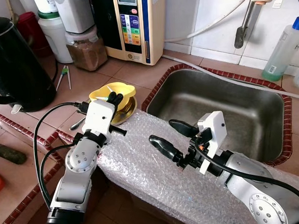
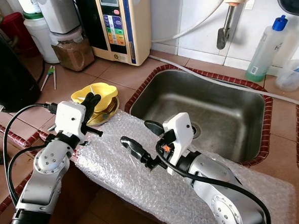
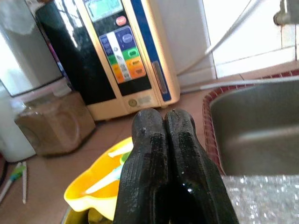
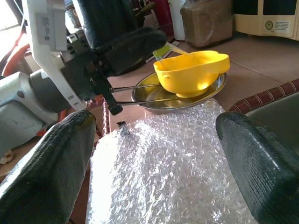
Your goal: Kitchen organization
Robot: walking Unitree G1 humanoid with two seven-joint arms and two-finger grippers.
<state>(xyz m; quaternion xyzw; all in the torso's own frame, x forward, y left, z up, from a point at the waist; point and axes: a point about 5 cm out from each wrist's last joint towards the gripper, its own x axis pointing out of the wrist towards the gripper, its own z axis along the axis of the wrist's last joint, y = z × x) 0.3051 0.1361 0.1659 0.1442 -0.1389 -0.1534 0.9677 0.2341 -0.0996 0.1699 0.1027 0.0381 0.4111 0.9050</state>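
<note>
Near the desk's front edge, left gripper (image 1: 115,99) jaws closed over yellow bowl (image 1: 119,91); right gripper (image 1: 172,135) jaws open above bubble wrap (image 1: 143,168).

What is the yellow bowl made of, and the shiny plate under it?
The yellow bowl looks like plastic: solid bright colour, smooth, softly glossy, thick rounded rim. The plate under it looks like metal, probably stainless steel: silvery, with mirror-like reflections.
</note>
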